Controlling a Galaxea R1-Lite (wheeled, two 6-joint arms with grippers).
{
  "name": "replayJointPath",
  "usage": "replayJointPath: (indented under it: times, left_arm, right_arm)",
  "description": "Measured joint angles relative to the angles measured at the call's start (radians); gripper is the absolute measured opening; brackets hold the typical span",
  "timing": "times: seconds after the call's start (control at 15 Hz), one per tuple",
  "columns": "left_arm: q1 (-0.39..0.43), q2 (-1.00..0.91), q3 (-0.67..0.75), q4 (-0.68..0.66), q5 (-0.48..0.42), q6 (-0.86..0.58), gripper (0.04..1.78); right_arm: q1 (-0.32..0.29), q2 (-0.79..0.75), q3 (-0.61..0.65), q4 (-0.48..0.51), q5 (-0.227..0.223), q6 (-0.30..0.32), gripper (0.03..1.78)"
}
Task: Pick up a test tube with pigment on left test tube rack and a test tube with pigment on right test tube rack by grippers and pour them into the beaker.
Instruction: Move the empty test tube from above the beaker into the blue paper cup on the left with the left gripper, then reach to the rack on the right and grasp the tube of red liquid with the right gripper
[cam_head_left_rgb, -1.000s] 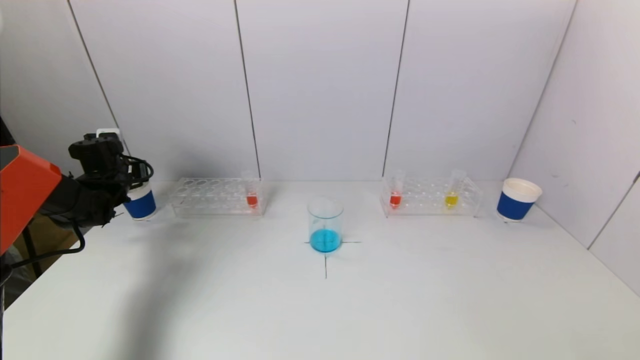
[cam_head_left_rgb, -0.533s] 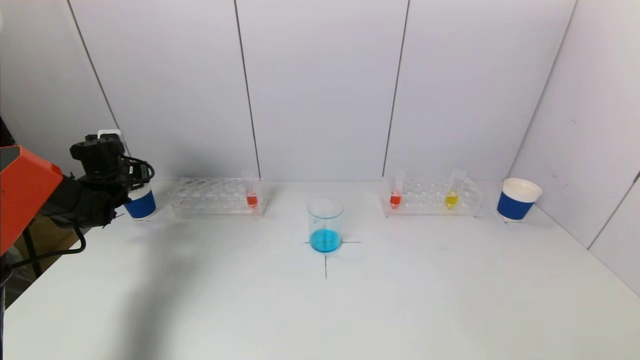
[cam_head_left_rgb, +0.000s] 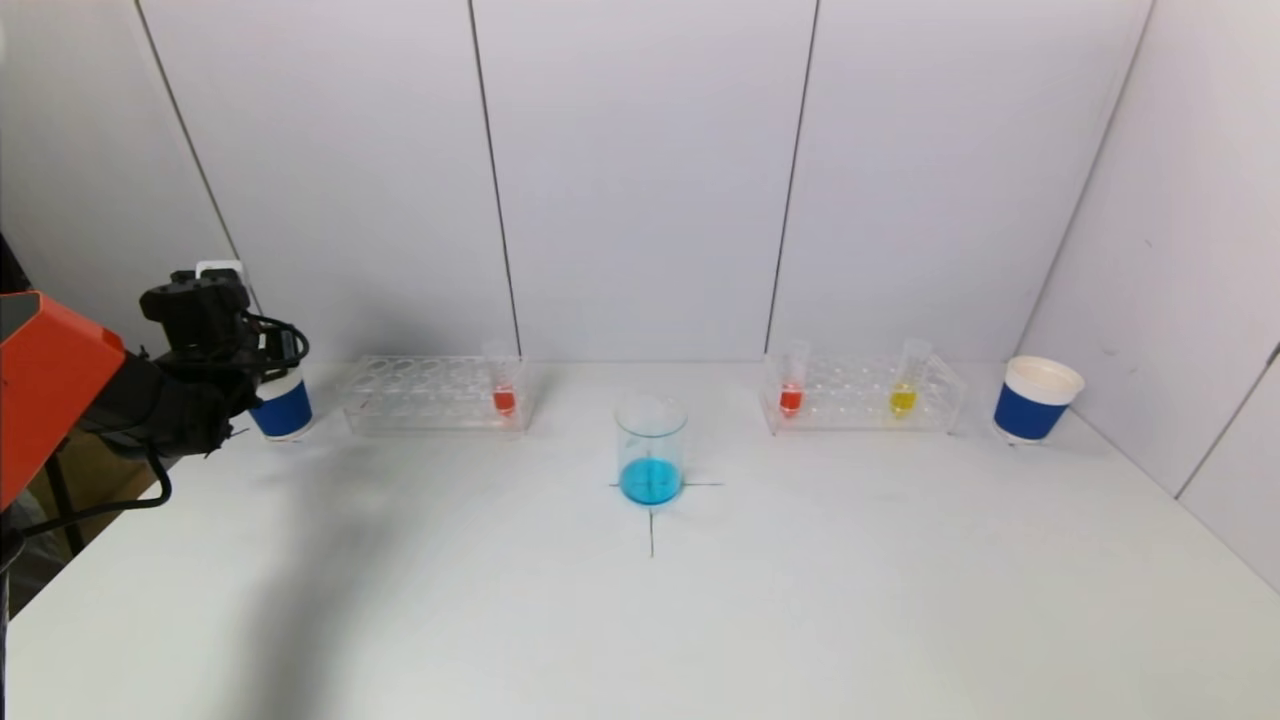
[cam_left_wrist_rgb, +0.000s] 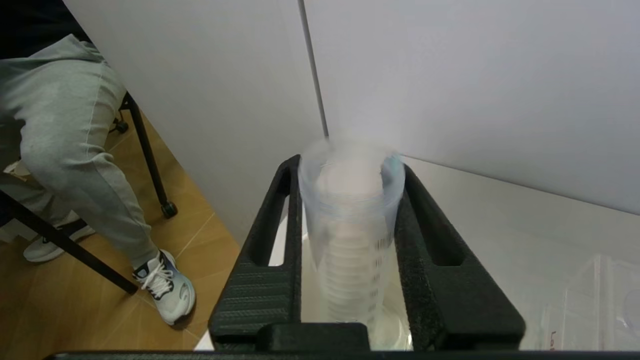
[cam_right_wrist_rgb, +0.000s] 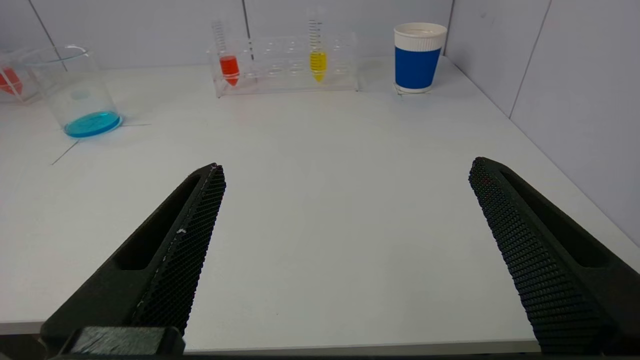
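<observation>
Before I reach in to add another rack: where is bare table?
Free: the whole near side in front of the beaker, and both gaps between it and the left rack and right rack. Crowded: the back row, cups at both ends.

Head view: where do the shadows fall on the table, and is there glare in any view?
Head view: a broad soft shadow lies on the table below the left hand; no glare. Left wrist view: the clear test tube in that hand is evenly lit. Right wrist view: even light, no glare.
</observation>
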Motion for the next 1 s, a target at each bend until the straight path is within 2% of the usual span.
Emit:
replayJointPath:
  times: [0.13, 0.33, 0.53, 0.67, 1.0]
  left_arm:
    - [0.000, -0.001, 0.000, 0.000, 0.000, 0.000, 0.85]
    - [0.000, -0.005, 0.001, 0.000, -0.001, 0.000, 1.35]
    - [-0.001, -0.029, 0.003, 0.001, -0.003, 0.006, 1.67]
    - [-0.005, -0.065, 0.012, 0.006, -0.003, 0.009, 1.76]
    - [-0.008, -0.248, 0.072, 0.057, -0.001, 0.010, 1.77]
  right_arm:
    - [0.000, 0.000, 0.000, 0.000, 0.000, 0.000, 1.77]
    - [0.000, 0.000, 0.000, 0.000, 0.000, 0.000, 1.77]
    - [0.000, 0.000, 0.000, 0.000, 0.000, 0.000, 1.77]
    - [0.000, 0.000, 0.000, 0.000, 0.000, 0.000, 1.77]
    - [0.000, 0.000, 0.000, 0.000, 0.000, 0.000, 1.77]
